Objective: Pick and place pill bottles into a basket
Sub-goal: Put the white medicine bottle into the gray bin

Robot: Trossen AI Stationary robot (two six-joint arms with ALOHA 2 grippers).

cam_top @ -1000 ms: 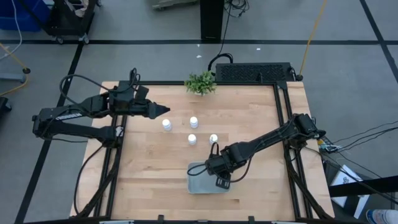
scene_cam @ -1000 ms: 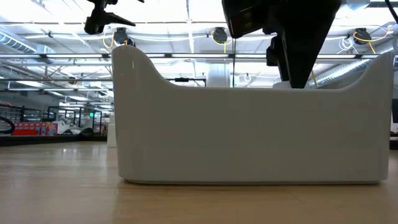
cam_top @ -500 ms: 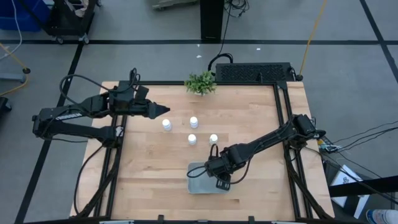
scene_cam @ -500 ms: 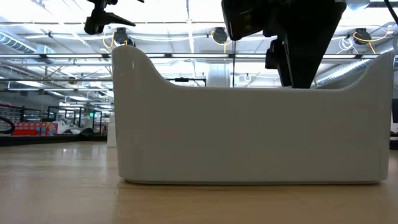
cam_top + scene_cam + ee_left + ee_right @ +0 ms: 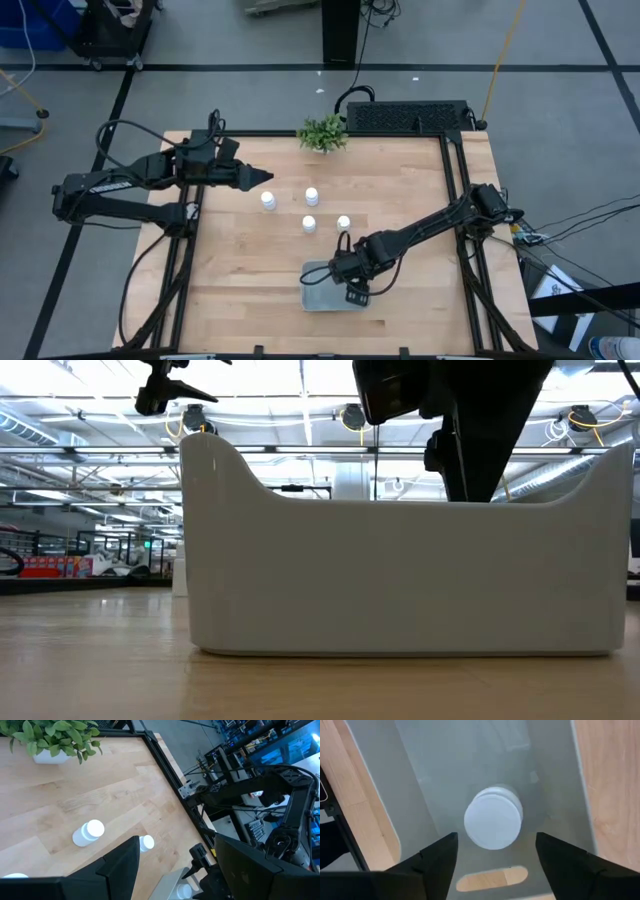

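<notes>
One white pill bottle (image 5: 493,822) stands upright on the floor of the pale grey-blue basket (image 5: 318,292), near the table's front edge. My right gripper (image 5: 496,836) hangs over it pointing down, open, with a finger on either side of the cap and a gap to each. In the high view the gripper (image 5: 352,288) hides this bottle. Several more pill bottles (image 5: 309,224) stand upright on the wood mid-table. My left gripper (image 5: 268,178) waits open above the table's left part, next to the leftmost bottle (image 5: 268,200).
A small green plant (image 5: 322,132) in a white pot stands at the far edge, with a black box (image 5: 410,117) to its right. The basket's tall wall (image 5: 400,580) fills the low view. Bare wood lies left and right of the basket.
My right gripper has stayed low over the basket and has opened, letting go of the bottle, which now stands on the basket floor. The left arm has kept still.
</notes>
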